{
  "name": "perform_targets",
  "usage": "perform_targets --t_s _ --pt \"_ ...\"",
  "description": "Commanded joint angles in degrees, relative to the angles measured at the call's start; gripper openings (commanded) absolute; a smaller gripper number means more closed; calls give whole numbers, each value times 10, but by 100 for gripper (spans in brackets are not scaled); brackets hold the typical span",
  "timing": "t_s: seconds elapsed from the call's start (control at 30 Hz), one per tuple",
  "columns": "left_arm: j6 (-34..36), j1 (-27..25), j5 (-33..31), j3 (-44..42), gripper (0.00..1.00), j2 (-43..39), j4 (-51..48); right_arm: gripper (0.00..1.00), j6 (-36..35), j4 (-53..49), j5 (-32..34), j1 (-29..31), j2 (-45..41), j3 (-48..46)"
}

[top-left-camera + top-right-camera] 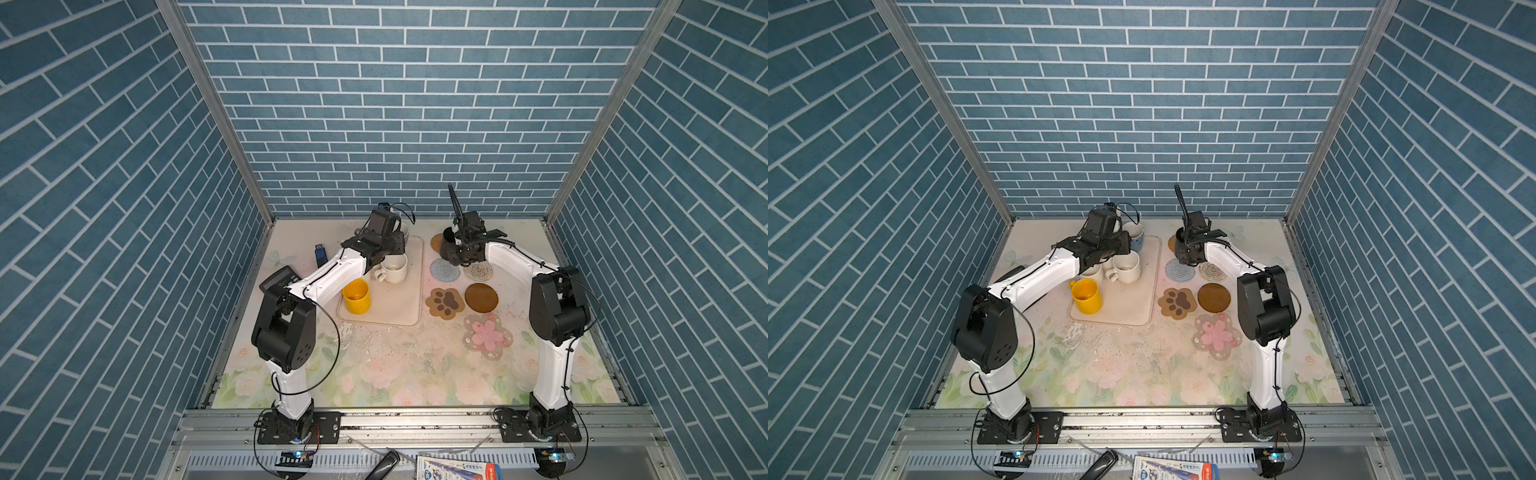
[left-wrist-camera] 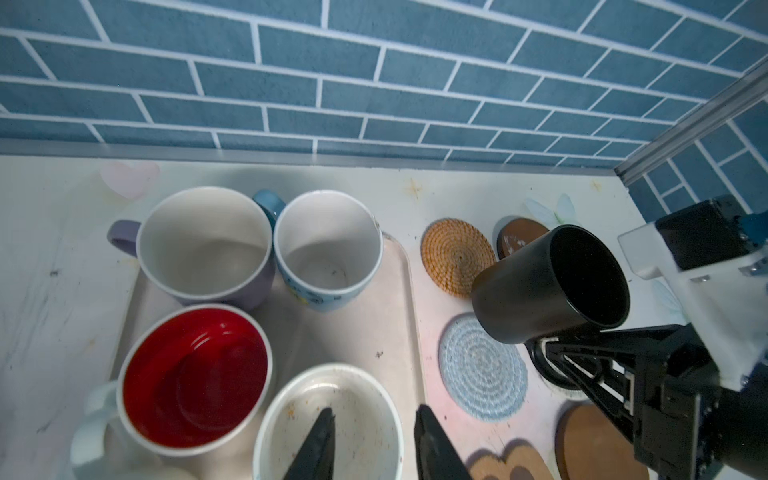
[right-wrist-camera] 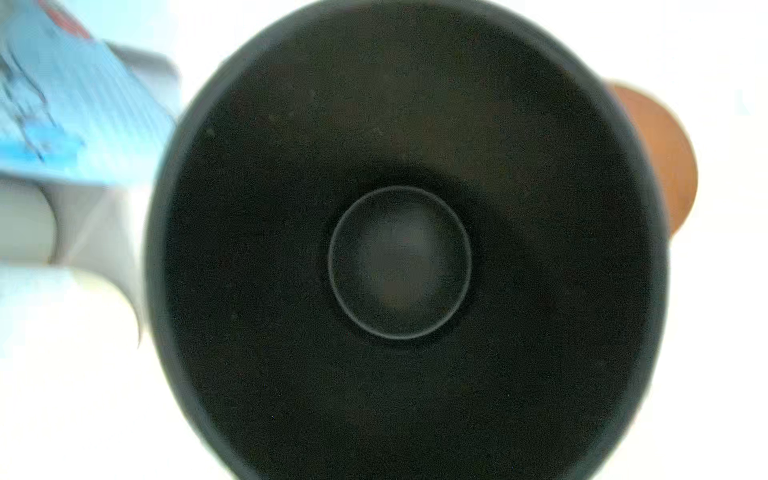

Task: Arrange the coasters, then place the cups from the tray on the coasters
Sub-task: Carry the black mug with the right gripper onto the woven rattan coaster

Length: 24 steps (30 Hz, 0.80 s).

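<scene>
Six coasters, top view: woven tan (image 1: 435,241), pale blue (image 1: 444,270), whitish (image 1: 478,271), paw (image 1: 444,303), brown disc (image 1: 481,297), pink flower (image 1: 487,336); all right of tray (image 1: 395,309).
Top view, black mug (image 1: 448,249): aloft over the far coasters.
Left wrist view, black mug: long axis tilted, base toward tray, mouth toward right arm; handle clamped in right gripper (image 2: 557,357).
Cups on tray there: four, namely lavender (image 2: 203,245), light blue (image 2: 328,249), red-inside (image 2: 195,374), white mug (image 2: 332,399).
Left gripper (image 2: 374,415): jaws parted in the air above the cups, gripping nothing.
Right wrist view: black mug's interior fills frame.

On your floral tabletop (image 1: 374,374) lie the beige tray (image 1: 395,305), a black calculator (image 1: 279,279) to its left, and to its right the paw coaster (image 1: 445,303), brown disc coaster (image 1: 481,297), pink flower coaster (image 1: 488,336) and pale blue coaster (image 1: 444,271).
</scene>
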Motion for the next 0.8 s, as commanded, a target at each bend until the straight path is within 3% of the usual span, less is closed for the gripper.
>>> perform_targets --t_s 0.0,0.23,0.43,0.77 --pt "16 8 -10 7 34 25 45 0 -36 21 6 -4 22 89" --pt "54 13 -11 34 35 43 23 0 -37 -4 12 -18 117 216" --pt "61 13 -37 -27 35 28 67 0 -43 11 6 -18 145 230" --pt "60 11 -28 -14 36 54 55 0 -45 9 -1 -17 137 217"
